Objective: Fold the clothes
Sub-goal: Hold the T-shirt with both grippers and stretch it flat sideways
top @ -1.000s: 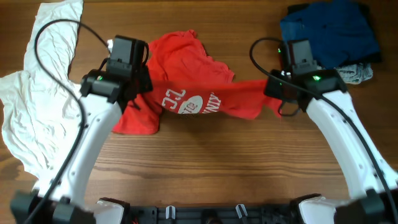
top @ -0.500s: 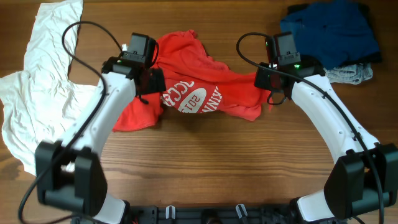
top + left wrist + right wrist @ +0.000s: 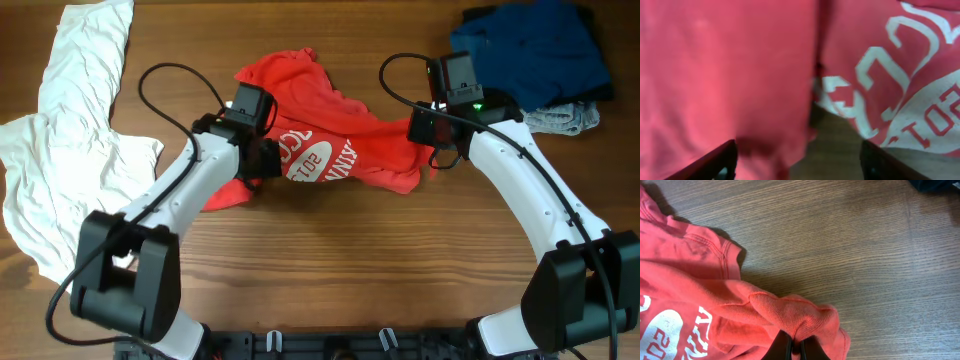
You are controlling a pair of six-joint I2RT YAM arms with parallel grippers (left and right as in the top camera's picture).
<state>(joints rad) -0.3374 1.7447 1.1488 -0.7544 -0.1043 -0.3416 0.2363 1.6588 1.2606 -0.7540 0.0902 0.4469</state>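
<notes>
At the bottom edge of the right wrist view, the right claw (image 3: 796,349) is pinched fully closed on a bunched ridge of the red T-shirt (image 3: 700,305), near the hem corner. In the left wrist view, the left claw (image 3: 797,162) stands wide apart, one dark finger (image 3: 720,161) at each lower corner. Red cloth drapes between them, but nothing appears clamped (the fabric is very close to the lens and blurred).

Seen from overhead, the left claw (image 3: 262,160) sits at the shirt's 9 o'clock side and the right claw (image 3: 428,148) at its 3 o'clock side. The shirt is crumpled between them, its white lettering (image 3: 312,160) facing up, one sleeve flopped toward 12 o'clock. It lies just toward 12 o'clock from the middle of the wooden desk (image 3: 350,270).

The cloth looks light, thin and entirely limp. It will probably sag and wrinkle wherever it is unsupported, and slide easily on the wood. Seams, hem corners and shoulders seem the surest holds, since they bunch into a firm ridge.

A white shirt (image 3: 70,150) sprawls at 9 to 10 o'clock, well apart. A dark blue garment (image 3: 530,50) lies at 2 o'clock, with a grey piece (image 3: 565,120) just beside it.
</notes>
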